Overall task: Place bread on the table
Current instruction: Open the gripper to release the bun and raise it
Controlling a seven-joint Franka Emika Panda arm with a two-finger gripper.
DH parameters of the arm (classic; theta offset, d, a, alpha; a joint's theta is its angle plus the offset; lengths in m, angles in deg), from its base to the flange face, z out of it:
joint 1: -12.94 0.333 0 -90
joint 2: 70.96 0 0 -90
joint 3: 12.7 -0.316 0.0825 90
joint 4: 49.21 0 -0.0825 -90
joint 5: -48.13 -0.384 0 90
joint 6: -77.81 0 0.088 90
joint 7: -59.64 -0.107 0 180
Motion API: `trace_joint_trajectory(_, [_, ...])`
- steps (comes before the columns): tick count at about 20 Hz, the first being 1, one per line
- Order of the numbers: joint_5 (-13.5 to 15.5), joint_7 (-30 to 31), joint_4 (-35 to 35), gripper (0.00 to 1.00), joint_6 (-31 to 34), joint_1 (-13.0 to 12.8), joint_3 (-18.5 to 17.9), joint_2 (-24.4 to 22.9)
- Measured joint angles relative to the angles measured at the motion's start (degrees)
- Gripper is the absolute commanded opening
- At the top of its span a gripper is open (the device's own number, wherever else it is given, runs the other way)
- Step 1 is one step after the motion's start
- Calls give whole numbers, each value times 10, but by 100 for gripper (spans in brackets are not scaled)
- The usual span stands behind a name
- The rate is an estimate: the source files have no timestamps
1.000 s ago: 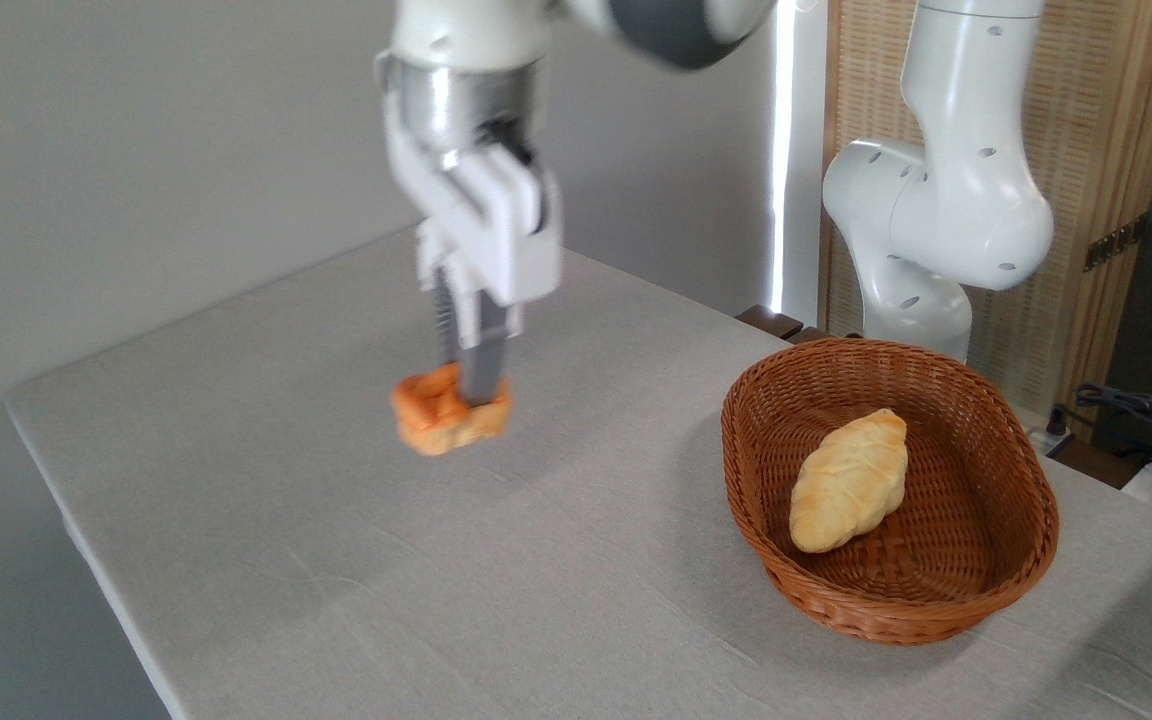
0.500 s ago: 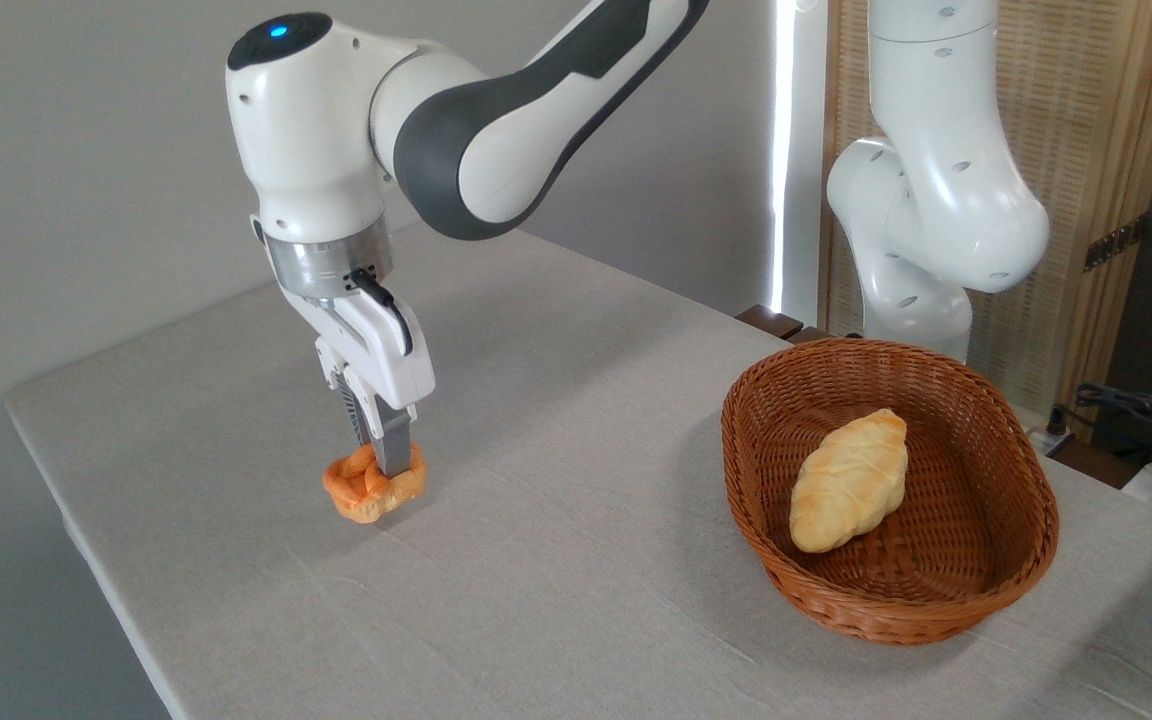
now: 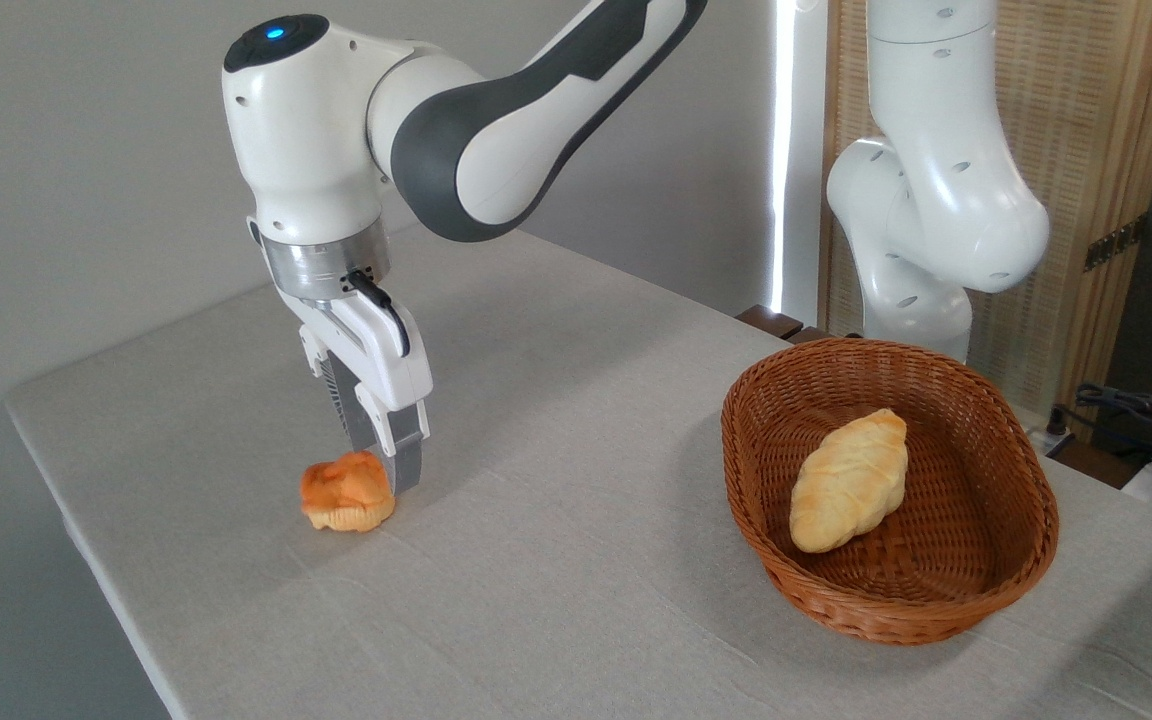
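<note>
The bread (image 3: 346, 492), a small orange-brown bun with a paler base, sits upright on the light-grey table (image 3: 576, 560), left of centre. My gripper (image 3: 384, 463) hangs just above and right of the bun, open, its fingers spread and holding nothing. The near grey finger (image 3: 406, 462) stands close beside the bun's right edge. The far finger is partly hidden behind the bun and the gripper body.
A brown oval wicker basket (image 3: 1021, 560) sits at the right with a pale-yellow croissant-shaped roll (image 3: 848, 480) inside. The arm's white base (image 3: 936, 220) rises behind the basket. The table's left edge runs close to the bun.
The gripper carried the bun down and to the left onto the table, then opened. The released bun now sits upright.
</note>
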Motion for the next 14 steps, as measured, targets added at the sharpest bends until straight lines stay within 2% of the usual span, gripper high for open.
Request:
trace_joint_trajectory(4, [0,2,-50,100,25,9,-3,-4])
trace_joint_trajectory(9, [0,-16,-128,100,140,75,-7,-43])
trace_joint_trajectory(14, [-18,-110,-130,100,212,124,-7,-98])
